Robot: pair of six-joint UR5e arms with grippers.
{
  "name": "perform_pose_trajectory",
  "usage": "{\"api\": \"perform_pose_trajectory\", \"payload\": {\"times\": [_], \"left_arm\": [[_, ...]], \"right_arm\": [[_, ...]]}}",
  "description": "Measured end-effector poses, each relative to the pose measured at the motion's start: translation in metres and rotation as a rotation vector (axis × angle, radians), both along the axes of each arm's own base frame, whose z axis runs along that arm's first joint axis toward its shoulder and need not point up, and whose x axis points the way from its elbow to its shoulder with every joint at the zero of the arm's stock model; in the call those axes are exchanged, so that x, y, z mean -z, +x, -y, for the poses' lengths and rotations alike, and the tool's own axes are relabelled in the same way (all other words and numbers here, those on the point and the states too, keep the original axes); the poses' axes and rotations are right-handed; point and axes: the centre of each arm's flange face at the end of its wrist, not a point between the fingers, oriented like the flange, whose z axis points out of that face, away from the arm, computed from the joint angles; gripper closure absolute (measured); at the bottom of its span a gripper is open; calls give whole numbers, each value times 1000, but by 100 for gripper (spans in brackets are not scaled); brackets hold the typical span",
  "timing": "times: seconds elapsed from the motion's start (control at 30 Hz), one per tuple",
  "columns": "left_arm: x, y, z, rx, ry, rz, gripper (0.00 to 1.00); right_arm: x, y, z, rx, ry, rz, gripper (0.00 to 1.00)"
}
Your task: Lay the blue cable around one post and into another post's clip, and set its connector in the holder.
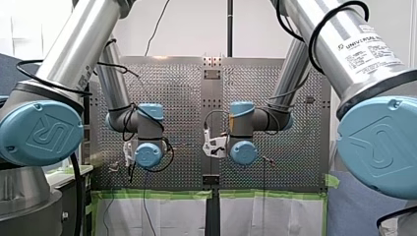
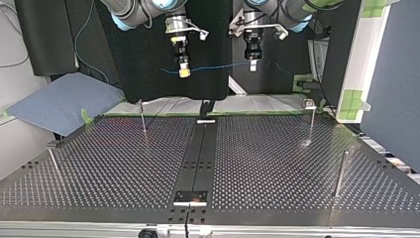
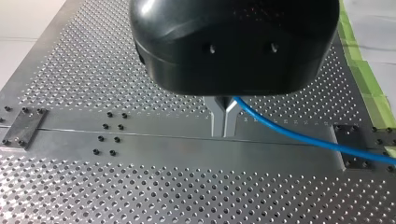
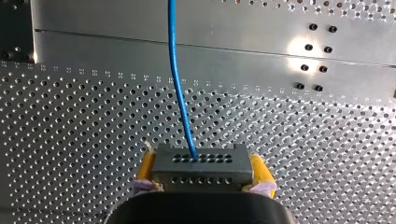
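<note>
**Both grippers hold the blue cable in the air**

Our right gripper (image 4: 201, 175) is clamped on the connector (image 4: 201, 162), a dark block with rows of small holes, which sits squeezed between the yellow pads (image 4: 147, 165); the blue cable (image 4: 175, 70) leaves the block's face and runs straight ahead over the perforated table (image 4: 70, 116). In the left wrist view our left gripper (image 3: 223, 131) has its metal fingers (image 3: 217, 116) pressed together on the cable; the cable comes out beside them and trails off to one side above the table's plain middle strip (image 3: 154, 144).

In the top view both grippers hang well above the table, ours on the right arm at the view's left, the other at its right; the cable stretches nearly level between them. Below stand a thin post (image 2: 142, 116) at the far left, a post with a clip (image 2: 311, 116) at the far right and two plain posts (image 2: 340, 173) nearer us; the cable is well apart from all four. A small dark plate (image 2: 190, 197) lies at the strip's near end.
</note>
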Motion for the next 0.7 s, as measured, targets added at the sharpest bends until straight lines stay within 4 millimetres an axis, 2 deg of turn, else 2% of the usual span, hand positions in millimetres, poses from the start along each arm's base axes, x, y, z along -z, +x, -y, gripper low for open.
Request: {"api": "perform_pose_trajectory", "payload": {"times": [0.33,0.7], "left_arm": [[3,2,2,12,-1,4,100],[33,2,3,30,10,-14,100]], "right_arm": [[-1,0,0,0,-1,1,100],[-1,1,1,0,-2,2,100]]}}
